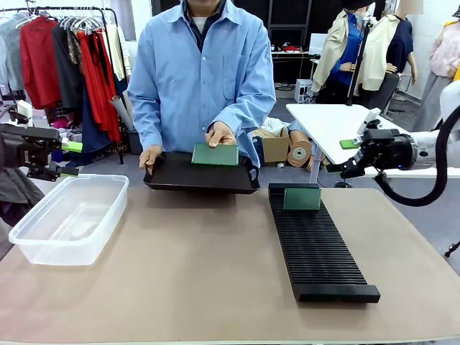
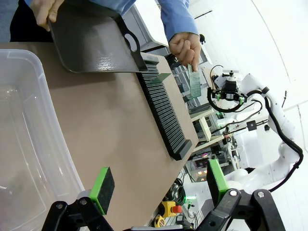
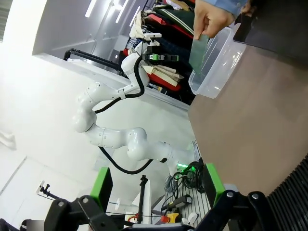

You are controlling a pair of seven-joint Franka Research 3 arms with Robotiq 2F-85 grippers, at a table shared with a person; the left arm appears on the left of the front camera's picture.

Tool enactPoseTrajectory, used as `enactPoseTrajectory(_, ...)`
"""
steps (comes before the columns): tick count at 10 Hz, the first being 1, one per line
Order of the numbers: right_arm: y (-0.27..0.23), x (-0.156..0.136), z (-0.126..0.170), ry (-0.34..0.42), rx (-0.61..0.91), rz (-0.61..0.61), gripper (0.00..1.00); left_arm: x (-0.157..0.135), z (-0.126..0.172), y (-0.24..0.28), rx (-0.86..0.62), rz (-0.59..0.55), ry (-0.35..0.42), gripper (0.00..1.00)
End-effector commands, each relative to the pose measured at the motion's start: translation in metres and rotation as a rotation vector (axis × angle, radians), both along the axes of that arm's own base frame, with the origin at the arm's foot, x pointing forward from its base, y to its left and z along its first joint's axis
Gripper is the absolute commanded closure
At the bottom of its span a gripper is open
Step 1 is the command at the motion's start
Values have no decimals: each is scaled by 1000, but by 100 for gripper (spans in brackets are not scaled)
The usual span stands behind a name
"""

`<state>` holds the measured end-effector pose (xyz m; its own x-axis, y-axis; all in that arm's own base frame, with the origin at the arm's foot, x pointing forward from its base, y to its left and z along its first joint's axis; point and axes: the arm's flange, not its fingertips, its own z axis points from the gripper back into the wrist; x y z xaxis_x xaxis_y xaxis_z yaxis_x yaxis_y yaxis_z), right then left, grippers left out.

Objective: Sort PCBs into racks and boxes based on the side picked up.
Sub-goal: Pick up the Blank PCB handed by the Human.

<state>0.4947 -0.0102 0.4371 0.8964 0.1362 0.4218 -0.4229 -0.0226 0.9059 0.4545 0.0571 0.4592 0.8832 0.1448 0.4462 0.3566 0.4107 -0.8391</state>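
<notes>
The front view looks wide from the near edge of the bench (image 1: 194, 273) across to the person (image 1: 201, 79) at the far edge. Rolled sideways, each wrist view sights along the bench top from its own end, past the left tool (image 2: 159, 185) and the right tool (image 3: 157, 184). All three share that top.

The box (image 1: 47, 250) is clear, glossy plastic. The tray (image 1: 180, 177) looks smooth black with a sheen. The rack (image 1: 320, 251) is ribbed matt black, the desk (image 1: 194, 277) matt.
</notes>
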Motion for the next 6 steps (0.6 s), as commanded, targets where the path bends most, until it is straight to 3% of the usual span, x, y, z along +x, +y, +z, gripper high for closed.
enactPoseTrajectory(1,20,2,8,37,-22,-41,0,-1,1,0,-3,-1,-3,0)
enactPoseTrajectory(4,43,14,4,56,-41,-34,0,-1,1,0,-3,-1,-3,0)
enactPoseTrajectory(6,65,24,-1,85,-28,-98,0,-1,1,0,-3,-1,-3,0)
